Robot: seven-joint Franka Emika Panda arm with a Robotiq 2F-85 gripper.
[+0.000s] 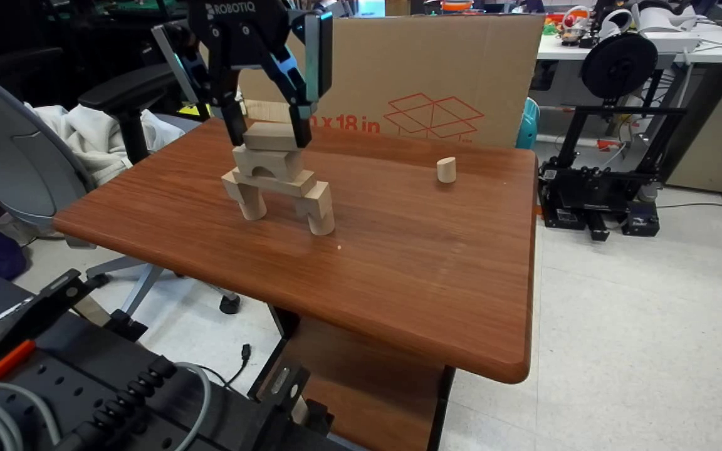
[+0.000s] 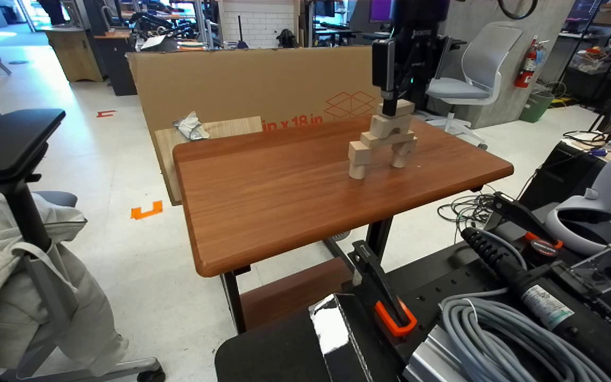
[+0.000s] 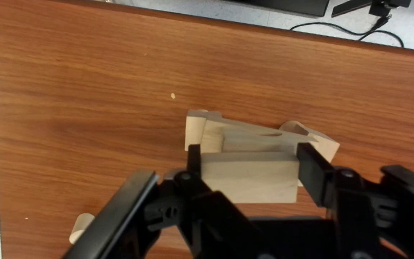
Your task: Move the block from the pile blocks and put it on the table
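Observation:
The block (image 1: 270, 136) is a pale flat oblong piece at the top of the pile blocks (image 1: 271, 164). It also shows in an exterior view (image 2: 404, 107) and in the wrist view (image 3: 250, 178). My gripper (image 1: 269, 141) has its fingers against both ends of the block, shut on it; the fingertips also show in the wrist view (image 3: 248, 158). The block is level, right over the arch piece; I cannot tell whether they touch. The pile has an arch piece, a flat plank and upright legs, standing on the reddish-brown table (image 1: 430, 269).
A stubby wooden piece (image 1: 446, 170) stands apart on the table; it also shows in the wrist view (image 3: 81, 227). A large cardboard box (image 1: 436, 75) stands behind the table edge. A grey chair (image 1: 22, 131) is beside the table. A black cart (image 2: 443, 297) holds clamps and cables.

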